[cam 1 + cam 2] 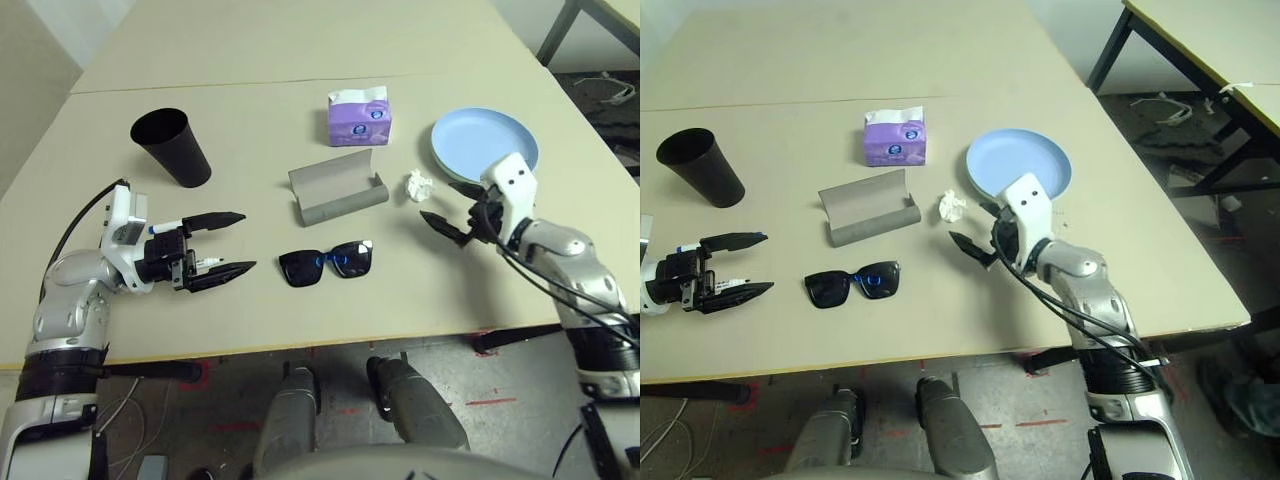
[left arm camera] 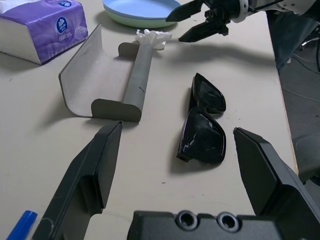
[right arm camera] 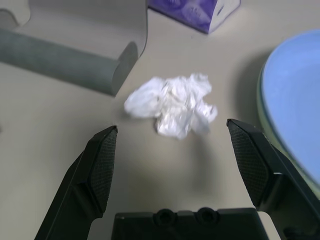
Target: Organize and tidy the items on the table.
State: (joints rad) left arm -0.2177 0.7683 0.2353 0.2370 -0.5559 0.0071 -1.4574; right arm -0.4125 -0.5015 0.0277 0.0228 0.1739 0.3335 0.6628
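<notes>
Black sunglasses (image 1: 326, 263) lie folded near the table's (image 1: 250, 110) front edge. Behind them an open grey glasses case (image 1: 337, 191) rests on the table. My left gripper (image 1: 248, 241) hovers open left of the sunglasses, with nothing between its fingers (image 2: 95, 165). Under it lie two white markers, one blue-capped (image 1: 158, 229) and one beside the lower finger (image 1: 205, 262). My right gripper (image 1: 440, 203) stands open just in front of the white tissue wad (image 3: 172, 105), holding nothing. The blue plate (image 1: 484, 142) sits stacked on a green one at the right.
A black cup (image 1: 172, 146) stands upright at the back left. A purple tissue pack (image 1: 359, 118) sits behind the case. A seam (image 1: 200, 85) crosses the far table. More tables and floor clutter lie off to the right.
</notes>
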